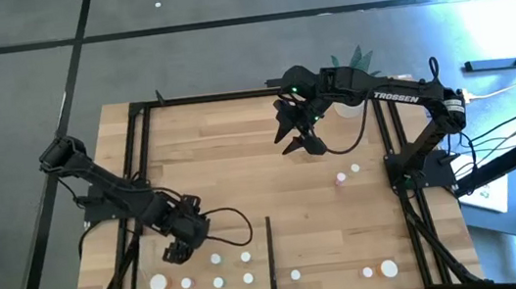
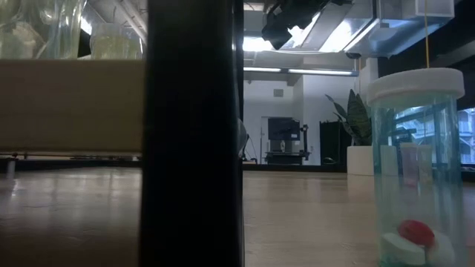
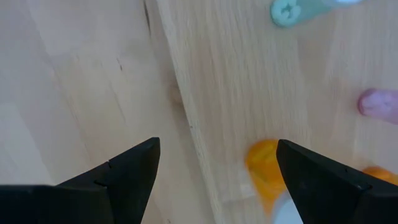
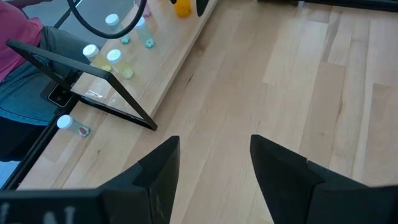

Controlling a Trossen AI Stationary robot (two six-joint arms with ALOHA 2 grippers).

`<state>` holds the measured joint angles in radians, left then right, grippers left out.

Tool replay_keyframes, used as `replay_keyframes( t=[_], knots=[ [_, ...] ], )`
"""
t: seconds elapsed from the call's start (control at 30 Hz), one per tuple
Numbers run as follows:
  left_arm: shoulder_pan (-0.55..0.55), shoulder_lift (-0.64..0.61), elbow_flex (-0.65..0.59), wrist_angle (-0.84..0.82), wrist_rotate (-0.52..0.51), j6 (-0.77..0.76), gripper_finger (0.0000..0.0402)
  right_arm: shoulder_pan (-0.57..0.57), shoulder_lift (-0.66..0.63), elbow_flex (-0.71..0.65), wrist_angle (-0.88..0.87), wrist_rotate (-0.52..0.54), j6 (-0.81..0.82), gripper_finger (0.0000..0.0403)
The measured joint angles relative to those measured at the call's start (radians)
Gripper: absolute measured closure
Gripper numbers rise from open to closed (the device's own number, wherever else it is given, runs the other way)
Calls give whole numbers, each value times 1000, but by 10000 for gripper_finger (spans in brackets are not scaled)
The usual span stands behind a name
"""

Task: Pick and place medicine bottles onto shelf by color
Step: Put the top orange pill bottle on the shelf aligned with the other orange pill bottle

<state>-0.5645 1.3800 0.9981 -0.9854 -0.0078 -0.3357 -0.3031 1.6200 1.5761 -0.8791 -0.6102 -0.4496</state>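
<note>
The shelf [image 1: 204, 269], a pale plank panel with a black upright strip [image 1: 271, 257], lies at the table's near left. Several white-capped medicine bottles [image 1: 216, 259] stand on it. More stand right of the strip [image 1: 389, 269] and at mid-right [image 1: 341, 179]. My left gripper [image 1: 177, 248] hangs open above the shelf's far left part, pointing down. An orange bottle [image 3: 264, 174] shows just beyond its fingers, and green [image 3: 292, 9] and pink [image 3: 376, 102] ones lie farther off. My right gripper [image 1: 300, 146] hovers open over the far middle of the table [image 4: 214, 140], with nothing between its fingers.
A white pot with a spiky plant [image 1: 351, 59] stands at the far right behind the right arm. Black rails [image 1: 143, 168] frame the tabletop. A clear bottle [image 2: 415, 163] stands close in the low view. A person [image 4: 25, 68] sits beyond the near edge.
</note>
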Motion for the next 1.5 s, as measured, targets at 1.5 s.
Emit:
replay_keyframes(
  t=[1.5],
  knots=[
    [-38,-1,18,-61,-2,-28,86,0,0,0,0,0,0,205]
  ],
)
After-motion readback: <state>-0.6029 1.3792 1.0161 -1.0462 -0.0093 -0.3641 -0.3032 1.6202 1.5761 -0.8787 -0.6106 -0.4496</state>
